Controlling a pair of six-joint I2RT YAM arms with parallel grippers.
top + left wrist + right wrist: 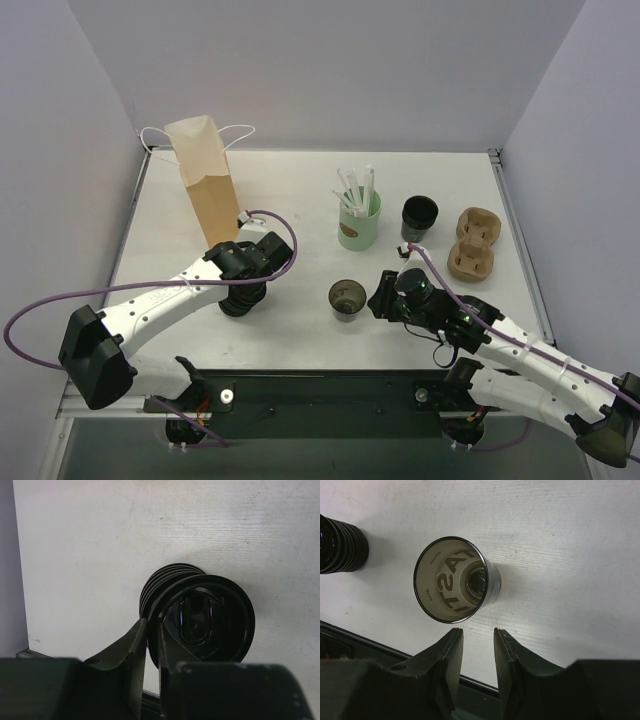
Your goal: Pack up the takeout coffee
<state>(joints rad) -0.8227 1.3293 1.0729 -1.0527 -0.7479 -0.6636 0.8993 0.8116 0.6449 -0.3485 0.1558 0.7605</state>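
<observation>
Over on the left side of the table (290, 190), the left gripper (152, 626) hangs low over the stack of black lids (165, 582), its jaws set narrow astride the rim of the top lid (220, 615). From the wrist view I cannot tell whether they actually bite the plastic or merely flank it. That thin edge hold is what worries me: a lid taken by one lip can pivot and drop, drag the next nested lid up with it, or tug the whole stack sideways. The takeout coffee cup (451, 580) stands upright and uncovered near the middle of the table, close to the front edge. The right gripper (477, 631) sits just beside it, empty, its jaws part-way apart and clearly narrower than the cup's mouth. If that gripper pushes in as it is, its fingers would shove the wall rather than straddle it and could tip the cup. With no lid on, anything inside would go over the table. Pressing a lid on crooked could also buckle the rim. The paper bag (205, 180) stands tall and slender at the back left, well apart, and looks easy to topple.
</observation>
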